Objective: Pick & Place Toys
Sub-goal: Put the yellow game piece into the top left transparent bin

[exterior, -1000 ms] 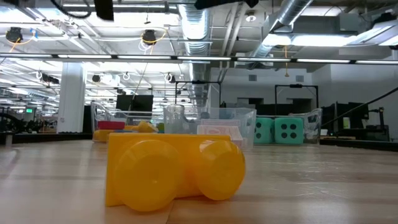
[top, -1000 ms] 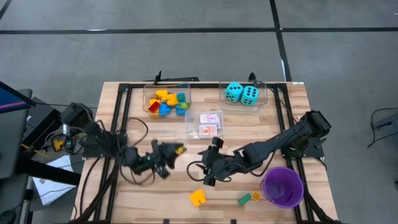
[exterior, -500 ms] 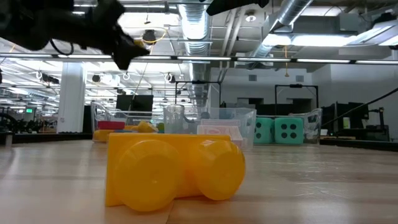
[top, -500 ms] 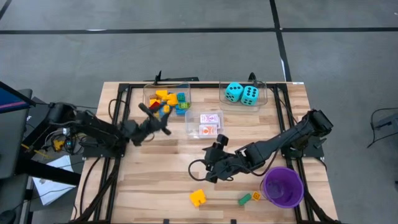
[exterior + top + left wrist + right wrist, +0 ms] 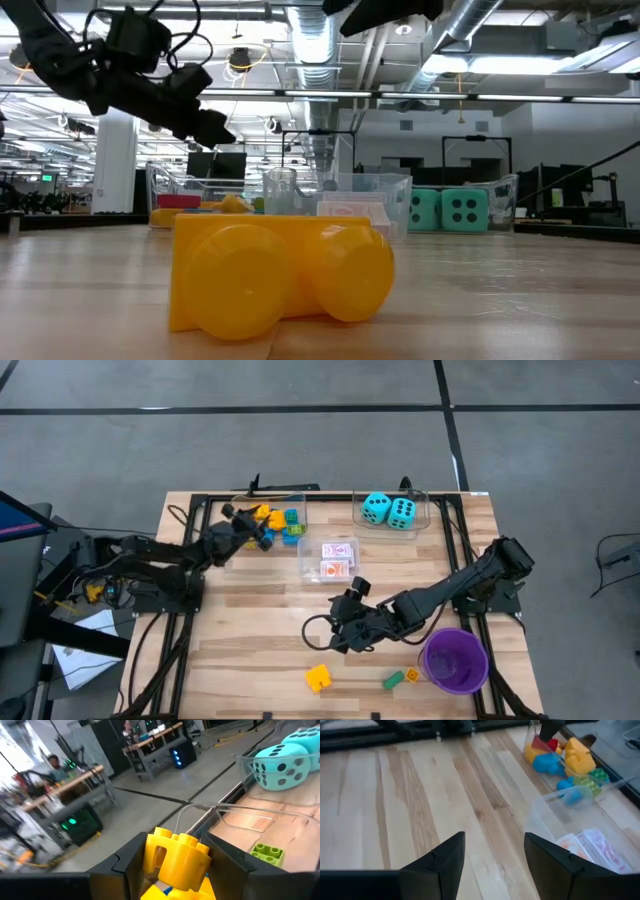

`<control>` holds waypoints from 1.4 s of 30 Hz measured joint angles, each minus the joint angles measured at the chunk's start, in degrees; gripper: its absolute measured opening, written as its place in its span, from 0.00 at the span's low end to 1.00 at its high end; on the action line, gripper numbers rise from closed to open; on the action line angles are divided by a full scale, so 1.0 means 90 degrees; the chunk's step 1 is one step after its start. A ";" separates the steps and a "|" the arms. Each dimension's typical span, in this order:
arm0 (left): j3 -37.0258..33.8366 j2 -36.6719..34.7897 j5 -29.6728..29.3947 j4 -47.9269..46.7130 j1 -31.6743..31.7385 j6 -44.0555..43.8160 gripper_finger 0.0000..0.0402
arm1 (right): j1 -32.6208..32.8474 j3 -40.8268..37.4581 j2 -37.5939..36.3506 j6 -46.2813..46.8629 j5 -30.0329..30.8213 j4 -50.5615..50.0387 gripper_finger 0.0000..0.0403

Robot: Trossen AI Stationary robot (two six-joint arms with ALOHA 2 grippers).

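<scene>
My left gripper [image 5: 258,530] is over the clear bin of bricks [image 5: 268,525] at the table's far left. It is shut on a yellow brick [image 5: 176,857]. It also shows high up in the low view [image 5: 205,125]. My right gripper [image 5: 345,625] is open and empty over the bare table near the middle, and its own view [image 5: 492,865] shows the same. A loose yellow brick [image 5: 318,678] lies flat on the table near the front edge, large in the low view [image 5: 280,275]. A green brick [image 5: 393,680] and an orange brick [image 5: 411,675] lie beside the purple cup [image 5: 455,660]. My left gripper pinches the yellow brick by two opposite sides [image 5: 150,862] between its two fingers [image 5: 131,867]. The fingers slant down from the table's left side. The brick is lifted clear, with its studs up, above the bricks in the bin.
A clear bin with two turquoise dice [image 5: 392,510] stands at the far right. A clear bin with card packs [image 5: 338,558] stands near the middle. The black frame rails run along the table's left and right sides. Bare wood lies between the two grippers.
My left gripper has gone down from the middle of the table and toward the far edge. It has carried the yellow brick to a place over the brick bin and has stayed shut on it.
</scene>
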 joint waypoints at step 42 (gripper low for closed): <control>0.0007 0.0153 0.2205 -0.0916 0.2018 -0.0775 0.51 | 0.0134 -0.0002 0.0113 0.0465 0.0004 -0.0106 0.49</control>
